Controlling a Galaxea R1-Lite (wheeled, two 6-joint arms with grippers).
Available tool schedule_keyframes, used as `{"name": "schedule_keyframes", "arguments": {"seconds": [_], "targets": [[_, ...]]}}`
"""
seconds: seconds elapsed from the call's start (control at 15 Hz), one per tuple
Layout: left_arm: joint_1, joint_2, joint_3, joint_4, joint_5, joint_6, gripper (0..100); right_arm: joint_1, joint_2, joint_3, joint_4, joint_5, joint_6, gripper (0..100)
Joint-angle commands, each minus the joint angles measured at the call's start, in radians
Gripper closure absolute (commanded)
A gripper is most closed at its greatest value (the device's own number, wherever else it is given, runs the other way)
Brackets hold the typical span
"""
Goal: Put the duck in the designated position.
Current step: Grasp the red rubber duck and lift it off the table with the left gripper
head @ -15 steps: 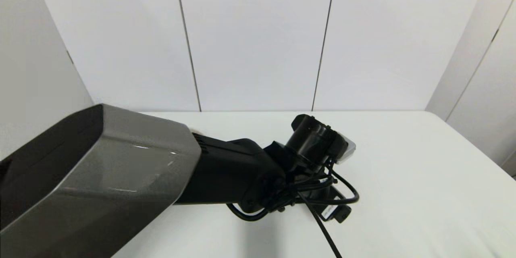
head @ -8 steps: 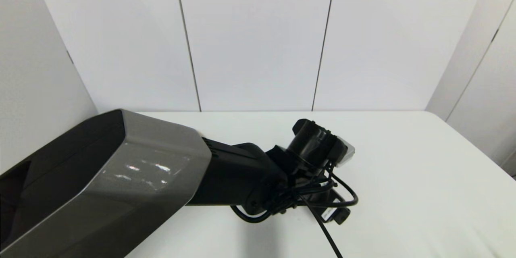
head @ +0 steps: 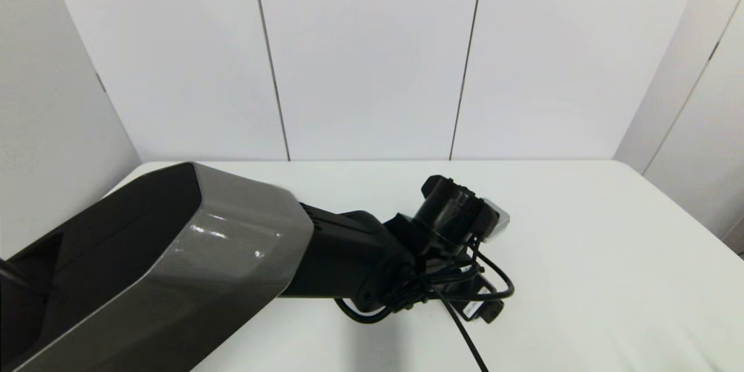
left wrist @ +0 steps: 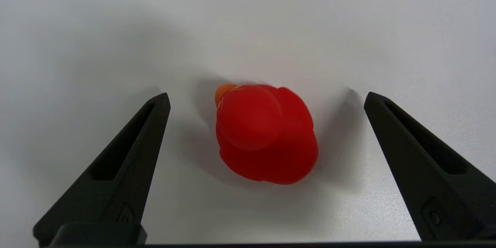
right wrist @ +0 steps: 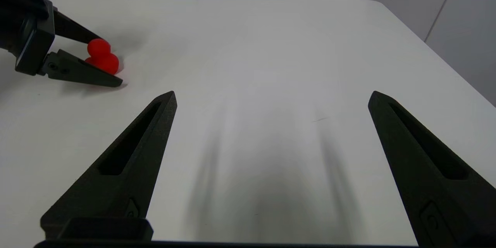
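Down on the table (left wrist: 387,15), the duck (left wrist: 265,133) sits untouched between the left gripper's (left wrist: 265,100) wide jaws; the right gripper (right wrist: 271,99) hovers wide open, well apart

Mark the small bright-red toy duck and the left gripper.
small bright-red toy duck (left wrist: 265,135), left wrist view, on its round head.
left gripper (left wrist: 266,99), left wrist view, midway between its open fingertips.

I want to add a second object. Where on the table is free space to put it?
The white table is bare from the red duck to the right edge. It is crowded only around the duck, between the open fingers of the left claw. The right claw hovers open.
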Motion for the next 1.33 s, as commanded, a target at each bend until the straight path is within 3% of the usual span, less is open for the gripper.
{"name": "schedule_keyframes", "arguments": {"seconds": [0.07,0.4,0.47,1.33], "targets": [[0.001,-0.004,0.011,-0.001,0.001,-0.001,0,0.000,0.000,0.009,-0.001,0.000,0.000,0],[-0.001,-0.002,0.010,-0.001,0.000,-0.003,0,0.000,0.000,0.009,-0.001,0.000,0.000,0],[0.001,-0.002,0.010,-0.001,0.000,-0.003,100,0.000,0.000,0.009,-0.001,0.000,0.000,0],[0.012,-0.068,0.063,-0.038,0.001,-0.012,100,0.000,0.000,0.009,-0.001,0.000,0.000,0]]}}
